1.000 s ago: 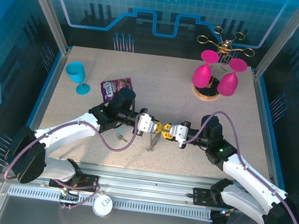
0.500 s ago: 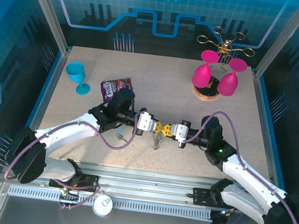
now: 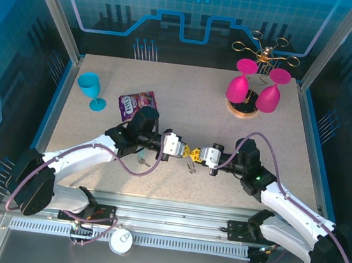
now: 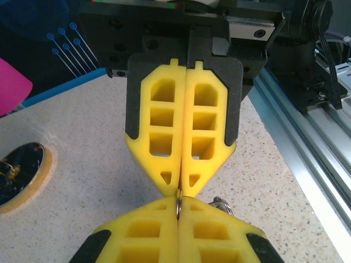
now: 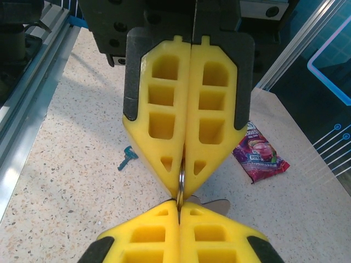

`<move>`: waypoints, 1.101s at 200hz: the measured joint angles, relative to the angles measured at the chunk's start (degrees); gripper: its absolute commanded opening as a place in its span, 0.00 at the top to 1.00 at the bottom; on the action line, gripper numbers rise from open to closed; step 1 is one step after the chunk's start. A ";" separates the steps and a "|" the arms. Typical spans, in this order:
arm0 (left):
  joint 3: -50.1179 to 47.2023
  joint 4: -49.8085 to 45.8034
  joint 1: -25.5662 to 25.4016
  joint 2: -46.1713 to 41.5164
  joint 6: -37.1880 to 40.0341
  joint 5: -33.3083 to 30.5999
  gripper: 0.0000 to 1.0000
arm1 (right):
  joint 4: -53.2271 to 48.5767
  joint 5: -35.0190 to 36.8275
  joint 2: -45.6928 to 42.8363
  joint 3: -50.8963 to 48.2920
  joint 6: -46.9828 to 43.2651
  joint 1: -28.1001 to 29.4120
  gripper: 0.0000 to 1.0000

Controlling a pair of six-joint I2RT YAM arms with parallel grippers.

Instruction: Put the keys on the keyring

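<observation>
My two grippers meet tip to tip at the near middle of the table, the left gripper (image 3: pixel 188 151) and the right gripper (image 3: pixel 197 153). Both are shut on one thin silvery keyring (image 5: pixel 180 179), held edge-on between the yellow fingertips. In the left wrist view the left gripper (image 4: pixel 178 201) pinches the keyring (image 4: pixel 178 205), and a small metal piece (image 4: pixel 220 204) pokes out beside it. A small metal piece (image 3: pixel 191 166) dangles under the tips. In the right wrist view the right gripper (image 5: pixel 179 205) faces the left one's fingers (image 5: pixel 159 142). A teal-headed key (image 5: pixel 127 158) (image 3: pixel 141 160) lies loose on the table (image 3: pixel 277 144), left of the grippers.
A purple snack packet (image 3: pixel 135 104) lies behind the left arm, with a teal goblet (image 3: pixel 91 89) at the far left. Two pink glasses (image 3: pixel 239 87) hang on a gold wire rack (image 3: pixel 263 52) at the back right. The metal rail (image 3: pixel 166 210) runs along the near edge.
The dangling metal piece under the tips has shifted a little to the right and looks shorter. The right gripper's jaws have closed. Both arms have barely moved.
</observation>
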 measured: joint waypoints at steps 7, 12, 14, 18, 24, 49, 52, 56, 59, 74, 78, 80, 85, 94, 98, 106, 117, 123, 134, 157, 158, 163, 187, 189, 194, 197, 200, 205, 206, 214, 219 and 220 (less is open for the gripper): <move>0.00 -0.09 0.00 0.00 0.04 -0.02 1.00 | 0.00 0.04 0.00 -0.02 0.00 0.00 1.00; 0.00 -0.11 0.00 0.00 0.04 -0.02 1.00 | 0.00 0.09 -0.02 -0.02 -0.02 0.00 1.00; 0.00 -0.11 0.00 0.00 0.04 -0.02 1.00 | 0.00 0.09 -0.02 -0.02 0.00 0.00 1.00; 0.00 -0.11 0.00 0.00 0.04 -0.02 1.00 | 0.00 0.11 -0.02 -0.02 -0.02 0.02 1.00; 0.00 -0.09 0.00 0.00 0.02 0.00 1.00 | -0.02 0.11 -0.02 -0.02 0.00 0.02 0.99; -1.49 1.88 0.57 -0.55 -1.77 0.26 1.00 | 0.04 -0.07 -0.09 -0.09 0.44 0.04 0.74; -1.88 2.40 0.79 -0.68 -2.10 0.33 1.00 | 0.17 -0.11 -0.13 -0.13 0.22 0.07 0.73; -2.43 3.17 1.16 -0.87 -2.99 0.52 1.00 | 0.33 -0.09 -0.13 -0.26 0.48 0.09 0.74; -2.82 3.74 1.40 -0.96 -3.50 0.63 1.00 | 0.57 -0.13 -0.15 -0.39 0.42 0.09 0.74; -4.17 6.69 2.38 -1.11 -6.56 1.40 1.00 | 1.53 -0.11 -0.15 -1.11 0.83 0.11 0.76; -4.46 7.58 2.56 -1.14 -7.30 1.66 1.00 | 1.70 -0.11 -0.13 -1.25 0.92 0.11 0.76; -4.59 8.11 2.64 -1.16 -7.82 1.77 1.00 | 1.84 -0.13 -0.13 -1.29 1.07 0.11 0.76; -4.92 9.33 2.86 -1.18 -8.96 2.23 1.00 | 2.14 -0.13 -0.13 -1.42 1.22 0.11 0.76; -5.51 11.58 3.19 -1.29 -10.86 3.02 1.00 | 2.71 -0.15 -0.13 -1.53 1.64 0.13 0.76; -5.77 12.55 3.28 -1.36 -11.63 3.41 1.00 | 3.02 -0.15 -0.13 -1.57 1.77 0.13 0.76; -6.19 14.36 3.43 -1.44 -13.07 4.20 1.00 | 3.56 -0.22 -0.07 -1.60 2.16 0.13 0.76; -6.43 15.89 3.54 -1.44 -14.62 5.42 1.00 | 4.55 -0.35 0.02 -1.60 2.80 0.13 0.76; -6.43 16.46 3.61 -1.44 -15.37 5.99 1.00 | 5.14 -0.39 0.04 -1.60 3.10 0.13 0.77; -6.43 17.53 3.76 -1.44 -16.39 7.23 1.00 | 6.27 -0.59 0.09 -1.60 3.82 0.13 0.77; -6.43 18.62 3.87 -1.44 -17.51 9.81 1.00 | 8.76 -0.57 0.04 -1.79 5.64 0.13 0.77; -6.43 18.67 3.87 -1.44 -17.57 9.94 1.00 | 8.90 -0.57 0.04 -1.79 5.70 0.13 0.77; -6.43 18.80 3.87 -1.44 -17.90 10.38 1.00 | 9.62 -0.59 -0.04 -1.97 6.25 0.13 0.77; -6.43 18.82 3.87 -1.44 -18.38 12.31 1.00 | 13.94 -1.75 -0.28 -3.65 9.70 -0.02 0.74; -6.43 18.82 3.87 -1.44 -18.38 12.46 1.00 | 14.32 -1.90 -0.28 -3.82 10.19 -0.02 0.74; -6.43 18.82 3.87 -1.44 -18.43 12.74 1.00 | 15.06 -2.36 -0.28 -4.11 10.88 -0.04 0.74; -6.43 18.82 3.87 -1.44 -18.43 12.92 1.00 | 15.45 -2.75 -0.28 -4.26 11.45 -0.02 0.74; -6.43 18.82 3.87 -1.46 -18.43 13.09 1.00 | 15.69 -3.17 -0.28 -4.33 11.72 -0.02 0.74; -6.43 18.82 3.87 -1.49 -18.45 13.18 1.00 | 16.22 -3.78 -0.22 -4.39 12.46 -0.02 0.74; -6.43 18.82 3.87 -1.49 -18.45 13.22 1.00 | 16.28 -3.87 -0.22 -4.42 12.52 -0.02 0.74; -6.43 18.93 3.87 -1.51 -18.45 13.53 1.00 | 17.25 -4.94 -0.09 -4.42 13.35 -0.04 0.74; -6.43 19.06 3.87 -1.51 -18.47 13.57 1.00 | 17.90 -5.49 0.07 -4.42 13.88 -0.02 0.74; -6.43 19.08 3.87 -1.51 -18.47 13.60 1.00 | 18.03 -5.60 0.09 -4.42 13.97 -0.04 0.74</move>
